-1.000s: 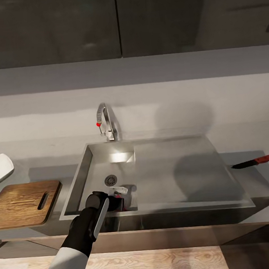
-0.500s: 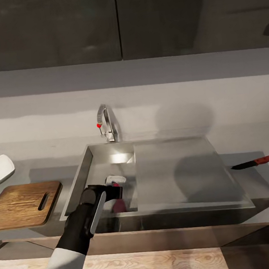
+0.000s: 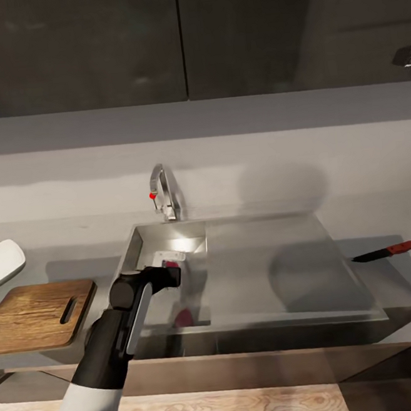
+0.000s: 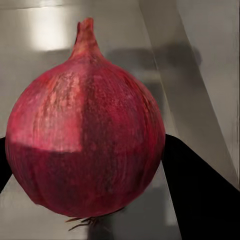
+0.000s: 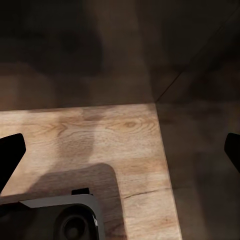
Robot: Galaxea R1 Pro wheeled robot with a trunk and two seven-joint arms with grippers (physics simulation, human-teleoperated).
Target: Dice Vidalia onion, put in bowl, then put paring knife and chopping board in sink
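While my left claw (image 3: 169, 267) hangs over the sink (image 3: 262, 269), it grips the onion (image 4: 85, 145) between its fingers (image 4: 200, 195). My right claw (image 5: 120, 150) is spread wide above the floor (image 5: 125, 140).

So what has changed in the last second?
The left tool has risen out of the grey sink basin, carrying the round red onion clamped between its fingers. The camera tilted slightly. Brown wooden board, white bowl and red-handled knife stayed put.
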